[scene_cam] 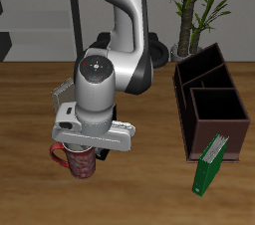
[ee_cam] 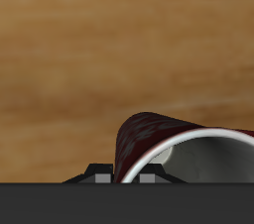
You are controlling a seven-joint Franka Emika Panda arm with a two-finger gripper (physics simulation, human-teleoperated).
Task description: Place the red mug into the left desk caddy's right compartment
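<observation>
1. We see the pincer low over the wooden table, its fingers hidden behind the arm's grey body in the exterior view.
2. The red ceramic mug with pale speckles sits directly under the pincer; in the wrist view its white-lined rim lies right against the pincer's dark housing.
3. We cannot tell how far the jaws are parted, nor whether they grip the mug.
4. The dark brown wooden open-topped caddy stands well apart from the pincer, with a green book leaning at its front end.
</observation>
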